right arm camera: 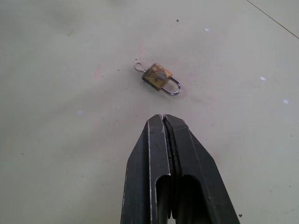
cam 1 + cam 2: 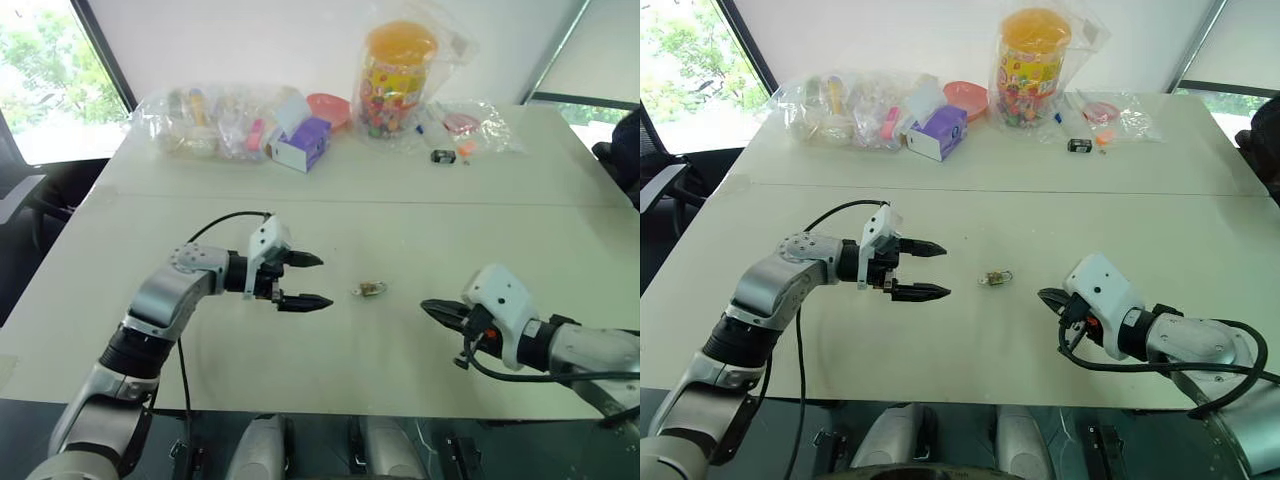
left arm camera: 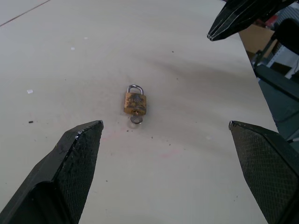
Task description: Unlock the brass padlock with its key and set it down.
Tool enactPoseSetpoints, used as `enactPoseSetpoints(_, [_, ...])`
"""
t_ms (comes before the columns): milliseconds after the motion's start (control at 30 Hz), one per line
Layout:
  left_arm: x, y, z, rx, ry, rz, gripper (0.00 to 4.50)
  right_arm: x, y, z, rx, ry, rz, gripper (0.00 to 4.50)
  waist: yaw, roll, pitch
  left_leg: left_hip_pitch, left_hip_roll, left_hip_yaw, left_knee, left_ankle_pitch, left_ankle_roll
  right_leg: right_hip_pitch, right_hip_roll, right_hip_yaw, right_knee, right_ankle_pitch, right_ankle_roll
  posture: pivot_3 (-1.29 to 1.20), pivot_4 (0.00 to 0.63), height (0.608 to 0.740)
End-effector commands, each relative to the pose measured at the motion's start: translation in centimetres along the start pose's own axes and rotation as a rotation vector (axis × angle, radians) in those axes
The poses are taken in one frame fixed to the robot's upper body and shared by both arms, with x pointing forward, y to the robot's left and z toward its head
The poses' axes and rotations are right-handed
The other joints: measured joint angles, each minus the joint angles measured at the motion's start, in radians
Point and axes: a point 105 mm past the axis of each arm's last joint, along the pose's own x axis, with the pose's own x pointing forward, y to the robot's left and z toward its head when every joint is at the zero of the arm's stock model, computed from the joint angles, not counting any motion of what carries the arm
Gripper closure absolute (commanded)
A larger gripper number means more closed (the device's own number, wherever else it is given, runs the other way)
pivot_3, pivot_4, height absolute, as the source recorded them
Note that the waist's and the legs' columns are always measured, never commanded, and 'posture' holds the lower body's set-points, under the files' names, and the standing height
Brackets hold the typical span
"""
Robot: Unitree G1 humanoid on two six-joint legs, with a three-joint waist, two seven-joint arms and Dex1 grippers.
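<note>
Your left pincer [image 2: 313,280] hangs over the pale desk [image 2: 420,230] with its two black fingers [image 3: 70,168] spread wide and nothing between them, aimed across at the brass padlock [image 2: 370,289]. Your right pincer [image 2: 432,308] faces it from the other side, its fingers [image 1: 175,163] pressed flat together and holding nothing, the tip just short of the lock. Between the two, the padlock lies flat on the bare desk, touched by neither pincer. Seen from your left wrist, its silvery shackle [image 3: 134,88] arches away from the camera and a small silvery key [image 3: 136,120] sits at the bottom of the gold body; seen from your right wrist, the shackle [image 1: 174,87] curves toward the pincer tip and the key end [image 1: 138,66] points away. Whether the shackle is released from the body cannot be told. Well apart, along the far edge of the desk, stand clear plastic bags of small items [image 2: 205,120], a white and purple box [image 2: 300,140], a pink dish [image 2: 330,108], a tall bagged jar with an orange lid [image 2: 395,75] and another clear bag holding small black and orange pieces [image 2: 455,145]. A black cable [image 2: 225,220] loops over your left wrist.
</note>
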Motion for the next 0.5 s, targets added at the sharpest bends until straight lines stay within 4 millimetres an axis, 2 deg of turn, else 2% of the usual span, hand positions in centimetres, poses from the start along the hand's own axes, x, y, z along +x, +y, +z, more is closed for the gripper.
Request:
enactPoseSetpoints(33, [-0.25,0.14,1.74,0.043,-0.039,-0.011,0.02,-0.23,-0.04,1.05,-0.041,-0.027,0.0,4.5,0.001,-0.001,0.0,0.0,0.0,0.0,0.0,0.0,0.0,0.0,0.0,0.0,0.0,0.0,0.0,0.0,0.15,0.735])
enactPoseSetpoints(233, [-0.16,-0.59,2.28,0.035,-0.054,-0.047,0.02,0.01,-0.11,1.51,-0.062,-0.036,0.01,4.5,0.0,0.0,0.0,0.0,0.0,0.0,0.0,0.0,0.0,0.0,0.0,0.0,0.0,0.0,0.0,0.0,0.15,0.735])
enactPoseSetpoints(500, [-0.2,-0.37,2.43,0.037,-0.053,-0.039,0.02,0.15,-0.31,1.72,-0.066,-0.031,0.024,4.5,0.0,0.0,0.0,0.0,0.0,0.0,0.0,0.0,0.0,0.0,0.0,0.0,0.0,0.0,0.0,0.0,0.15,0.735])
